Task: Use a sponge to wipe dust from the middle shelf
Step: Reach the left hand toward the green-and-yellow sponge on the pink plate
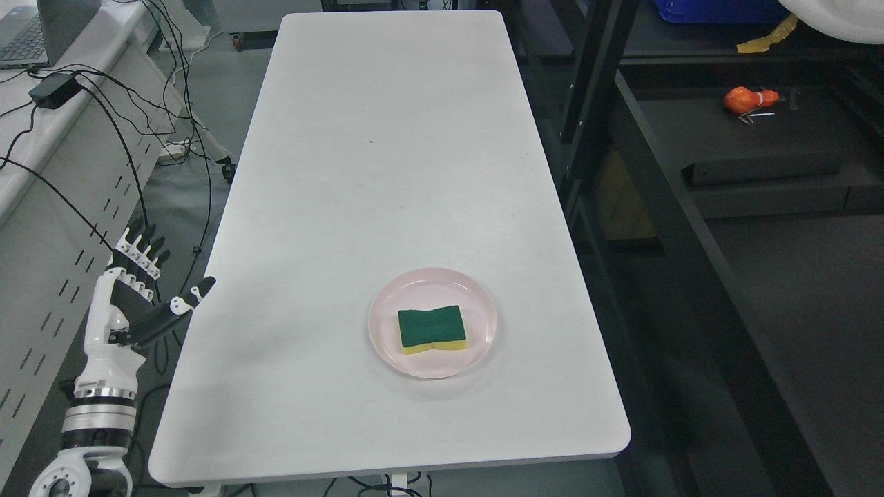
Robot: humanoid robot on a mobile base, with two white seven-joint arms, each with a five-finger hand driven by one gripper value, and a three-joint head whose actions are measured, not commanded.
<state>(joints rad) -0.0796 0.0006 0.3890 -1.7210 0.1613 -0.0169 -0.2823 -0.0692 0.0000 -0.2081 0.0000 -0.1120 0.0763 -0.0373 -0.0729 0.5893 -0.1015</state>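
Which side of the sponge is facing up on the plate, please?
Green side up: the sponge lies flat in the pink plate, its yellow layer showing only along the near edge.

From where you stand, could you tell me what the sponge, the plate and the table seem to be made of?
Sponge: soft yellow foam under a dark green scouring layer, matte and rough-looking.
Plate: pale pink, smooth, faintly glossy; probably plastic or melamine, though glazed ceramic is possible.
Table: white top, matte and smooth with rounded corners; likely laminate or plastic, showing faint dusty marks.
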